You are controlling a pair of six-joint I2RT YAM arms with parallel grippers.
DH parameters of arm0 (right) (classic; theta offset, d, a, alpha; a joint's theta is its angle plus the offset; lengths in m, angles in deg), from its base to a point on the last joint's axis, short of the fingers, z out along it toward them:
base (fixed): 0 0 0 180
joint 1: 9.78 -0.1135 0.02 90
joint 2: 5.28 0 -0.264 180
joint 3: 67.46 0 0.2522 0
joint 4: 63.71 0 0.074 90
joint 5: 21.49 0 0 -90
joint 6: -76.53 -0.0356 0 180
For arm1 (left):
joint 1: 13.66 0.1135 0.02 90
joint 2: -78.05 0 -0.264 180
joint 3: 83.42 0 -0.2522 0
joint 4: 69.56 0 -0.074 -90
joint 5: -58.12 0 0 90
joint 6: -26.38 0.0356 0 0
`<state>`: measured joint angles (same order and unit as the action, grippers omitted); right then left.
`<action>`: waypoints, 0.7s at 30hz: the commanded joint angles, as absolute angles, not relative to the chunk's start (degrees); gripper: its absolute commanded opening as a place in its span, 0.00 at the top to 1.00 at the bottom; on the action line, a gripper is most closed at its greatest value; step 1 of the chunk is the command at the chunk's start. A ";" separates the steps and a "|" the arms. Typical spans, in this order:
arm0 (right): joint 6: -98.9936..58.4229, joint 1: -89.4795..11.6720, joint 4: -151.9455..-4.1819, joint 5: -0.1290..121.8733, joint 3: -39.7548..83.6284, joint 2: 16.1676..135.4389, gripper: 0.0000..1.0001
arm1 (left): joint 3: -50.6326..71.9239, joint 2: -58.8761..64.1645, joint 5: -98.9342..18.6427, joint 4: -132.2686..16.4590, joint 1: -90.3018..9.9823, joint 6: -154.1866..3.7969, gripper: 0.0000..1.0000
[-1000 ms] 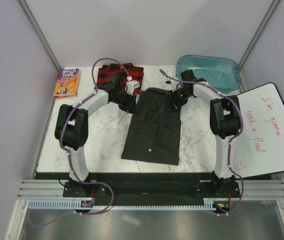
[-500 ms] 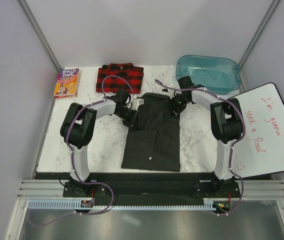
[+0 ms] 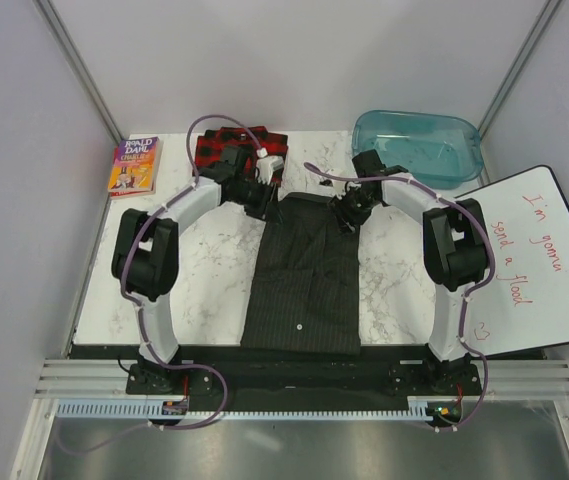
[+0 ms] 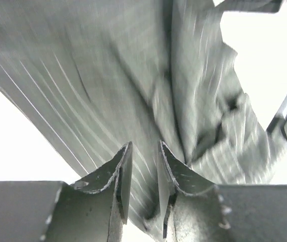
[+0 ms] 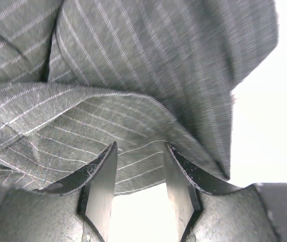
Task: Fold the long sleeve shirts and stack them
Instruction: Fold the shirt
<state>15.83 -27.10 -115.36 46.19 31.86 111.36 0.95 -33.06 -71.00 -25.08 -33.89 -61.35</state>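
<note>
You had both arms working the top end of the charcoal pinstriped shirt [image 3: 304, 280], which lay as a long narrow strip down the centre of the frame, with its collar end toward the top and its hem near the lower edge of the bench [image 3: 204, 270]. No sleeves showed at its sides, so I judged the step in hand to be the lengthwise fold of this shirt.

The left gripper [image 3: 264, 197] sat at the strip's upper left corner. In its wrist view the gripper [image 4: 143, 146] was narrow, with striped cloth running down between the fingers [image 4: 124, 174]. That picture was smeared, so I could not tell whether the cloth was truly pinched.

The right gripper [image 3: 347, 210] sat at the upper right corner. Close up, it [image 5: 140, 146] stood about half apart, with a folded edge of the shirt lying across the gap and pale bench showing below. I could not tell whether it gripped that edge or only straddled it.

The red-and-black plaid shirt [image 3: 209, 152] lay folded at the upper centre-left, partly under the left arm. The paperback [image 3: 134, 165] was further left and the blue tub [image 3: 464, 130] at the upper right (neither was part of the job).

The next move called for a firm hold on both corners before you lifted. You then needed to carry them level toward the hem so the fold landed square, after which the shirt would be ready to stack with the plaid one.
</note>
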 commanded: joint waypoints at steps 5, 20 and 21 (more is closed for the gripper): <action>18.16 -26.04 -115.26 49.87 37.53 114.16 0.51 | -10.08 -44.02 -64.86 -28.55 -33.26 -63.09 0.68; 17.12 -27.09 -109.55 57.26 53.60 128.23 0.47 | -16.32 -50.53 -58.32 -26.19 -27.28 -64.15 0.73; 15.90 -27.00 -109.90 57.09 54.40 128.05 0.46 | -16.67 -50.10 -60.25 -26.01 -27.20 -64.06 0.70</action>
<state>17.60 -26.46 -111.44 54.34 50.57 125.42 -14.04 -49.69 -57.45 -27.57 -27.53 -64.09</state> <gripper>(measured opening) 0.523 0.264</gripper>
